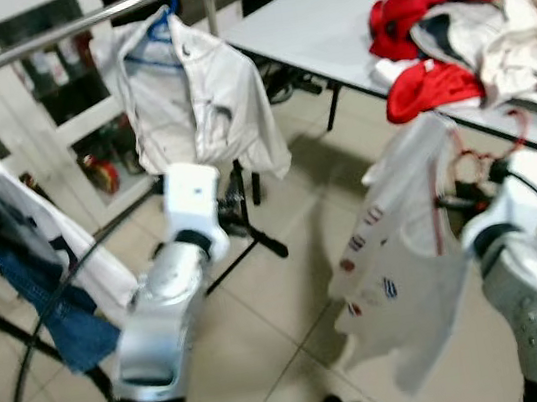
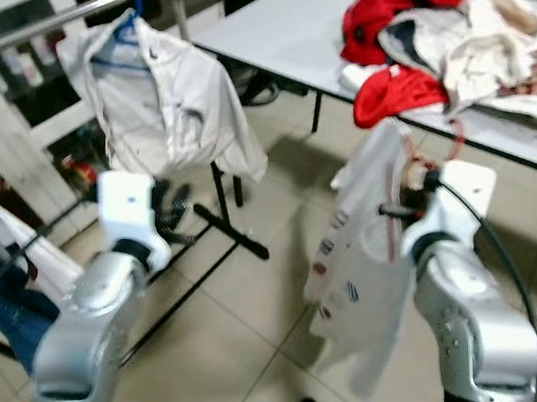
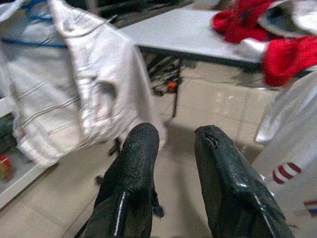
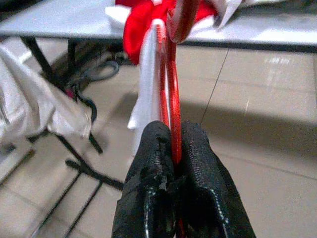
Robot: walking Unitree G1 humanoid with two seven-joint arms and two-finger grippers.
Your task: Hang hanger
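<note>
Red hanger [image 4: 172, 94] with its white shirt [image 1: 406, 241] sat clenched in the right end effector [image 4: 176, 144], not yet on the rail [image 1: 32, 41] up beyond it; left end effector [image 3: 176, 148] gaped empty.

Bright even indoor light, soft motion blur throughout, glare on floor tiles [image 4: 277, 74]

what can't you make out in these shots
- Red hanger: its hook top is cut off by the right wrist view's edge.
- Blue hanger: its body is covered by the white jacket.
- Shelf items behind the metal rail: too blurred.
</note>
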